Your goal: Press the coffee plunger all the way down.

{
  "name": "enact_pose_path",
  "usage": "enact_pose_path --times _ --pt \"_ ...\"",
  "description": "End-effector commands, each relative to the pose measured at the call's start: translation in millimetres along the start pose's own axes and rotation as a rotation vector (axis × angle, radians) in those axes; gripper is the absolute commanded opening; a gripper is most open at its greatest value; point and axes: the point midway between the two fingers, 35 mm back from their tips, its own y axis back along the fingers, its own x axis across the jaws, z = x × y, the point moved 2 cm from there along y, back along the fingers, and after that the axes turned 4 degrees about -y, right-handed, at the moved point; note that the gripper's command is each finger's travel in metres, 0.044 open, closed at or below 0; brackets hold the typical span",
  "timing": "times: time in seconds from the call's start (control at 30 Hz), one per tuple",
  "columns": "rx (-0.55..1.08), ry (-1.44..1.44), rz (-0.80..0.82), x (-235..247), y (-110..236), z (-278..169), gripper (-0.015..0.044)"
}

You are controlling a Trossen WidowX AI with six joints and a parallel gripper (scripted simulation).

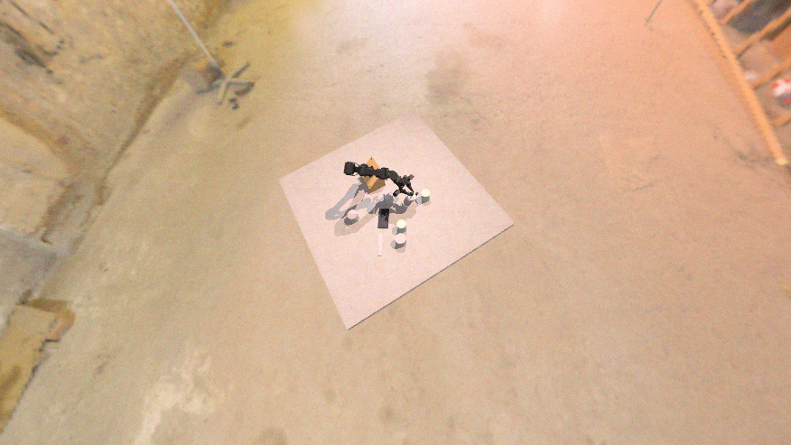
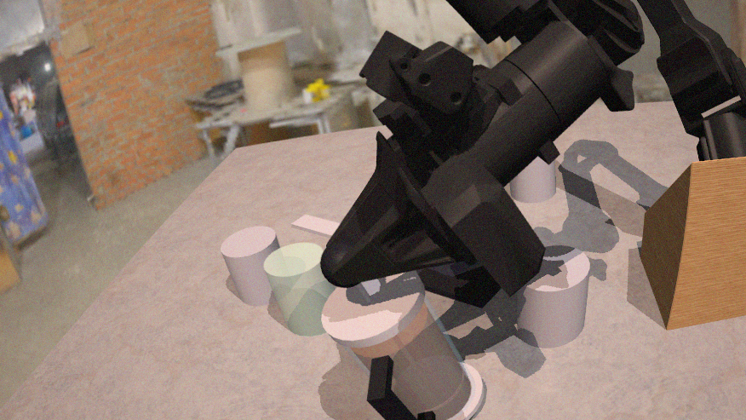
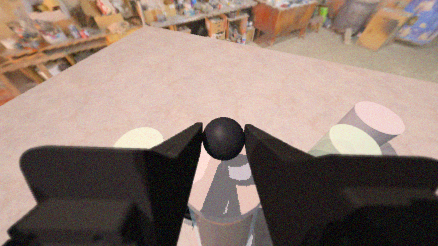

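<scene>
— What do you count from the top?

— One pale square table [image 1: 442, 254], my one black arm [image 1: 373, 171] stretched from a wooden block [image 1: 373, 182] toward the right, and small cylinders near it; they are too tiny here to count surely. A dark flat thing [image 1: 383, 217] and a white strip [image 1: 379, 245] lie below.

— And from the exterior view?

— One coffee press [image 2: 410, 360], glass-walled with a black handle [image 2: 381, 388] and a pinkish lid [image 2: 374, 313]. Beside it stand one pale green cylinder [image 2: 296, 289] and three grey cylinders, the nearest left one [image 2: 249, 264] touching the green. My forearm slants down from upper right, and my pincer [image 2: 343, 264] sits just over the lid.

— Wrist view?

— My two fingers are clamped on the one black plunger knob [image 3: 223, 138], directly above the press. Two pale green tops and one pinkish top show behind. I read no writing anywhere.
</scene>
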Motion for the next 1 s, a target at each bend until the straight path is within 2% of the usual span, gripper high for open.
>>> enact_pose_path --times 0.0,0.97 --pt "0.025 0.012 -0.004 -0.7 -2.9 -6.6 0.0118" --pt "0.024 0.012 -0.004 0.3 -7.1 -4.3 0.0118"
